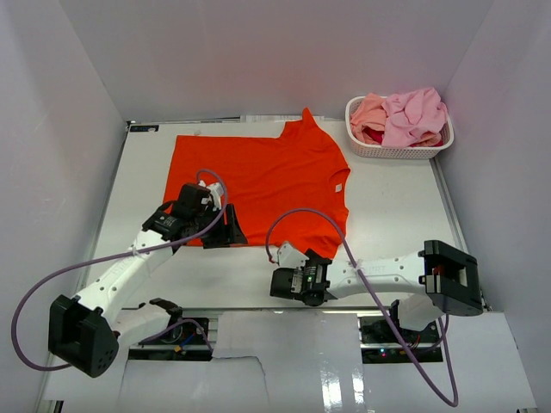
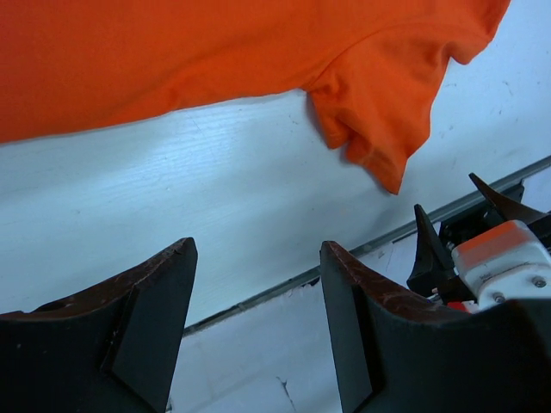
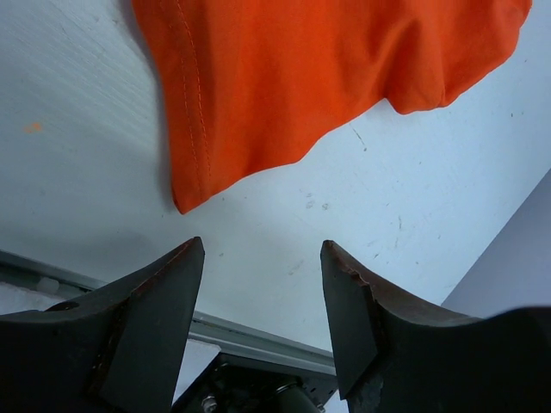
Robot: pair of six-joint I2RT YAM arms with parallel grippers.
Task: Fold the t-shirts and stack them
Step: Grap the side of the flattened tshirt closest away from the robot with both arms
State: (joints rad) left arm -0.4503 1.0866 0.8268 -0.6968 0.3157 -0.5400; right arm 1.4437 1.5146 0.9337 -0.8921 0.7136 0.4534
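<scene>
On the white bench (image 1: 396,206), seen from above, an orange-red t-shirt (image 1: 258,185) lies spread flat and sideways, its collar and small white label (image 1: 337,185) toward the right and one sleeve pointing at the far wall. The left gripper (image 1: 228,232) hovers at the shirt's near edge. The right gripper (image 1: 280,256) hovers just off the near edge of the cloth, close to the lower sleeve. At the far right corner a white perforated basket (image 1: 370,150) holds a heap of garments: a light pink t-shirt (image 1: 415,116) on top, a salmon-peach t-shirt (image 1: 368,110) beside it and a glimpse of dark red cloth (image 1: 372,136) beneath.

From the left wrist, the left gripper (image 2: 258,249) shows its black fingers (image 2: 151,292) spread wide apart with nothing between them, over bare bench. The shirt's near edge (image 2: 215,52) runs across the top of the view and a rumpled sleeve (image 2: 379,103) hangs down at right. The right gripper (image 2: 448,202) is in view at the right edge.

From the right wrist, the right gripper (image 3: 263,249) also has its fingers (image 3: 155,301) parted and holds nothing. A stitched hem corner of the shirt (image 3: 301,77) lies just beyond the tips, not touching them, and a metal rail (image 3: 258,340) marks the bench edge below.
</scene>
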